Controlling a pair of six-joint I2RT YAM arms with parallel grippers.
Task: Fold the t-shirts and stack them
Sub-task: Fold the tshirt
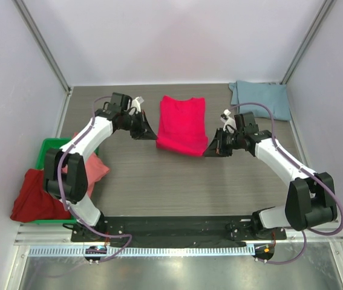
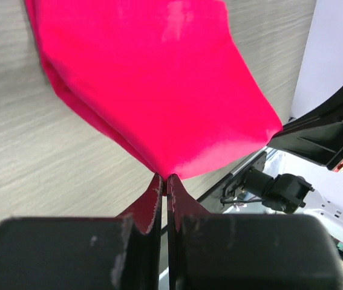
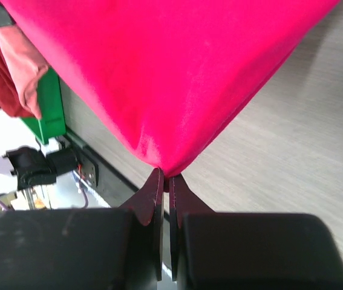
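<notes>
Crimson-pink cloth is clamped at two points: the left tool (image 2: 164,181) is closed tight on one near corner of the crimson-pink t-shirt (image 1: 182,122), and the right tool (image 3: 164,175) is closed just as tight on the other near corner, with hardly any gap to be seen between either pair of fingers. This shirt is found at the far middle of the bench (image 1: 177,187). Its far part is spread on the surface and its near edge is raised between the two tools, so that the cloth runs away from each tool's tips. It is judged to be light, limp and prone to sag between holds, so it is best taken at corners or hem, with both holds kept level. A blue-grey t-shirt (image 1: 261,99) is laid flat at the far right. A salmon-pink t-shirt (image 1: 91,169) and a dark red t-shirt (image 1: 35,196) are draped over the green bin (image 1: 51,148) at the near left, well apart from both tools.
</notes>
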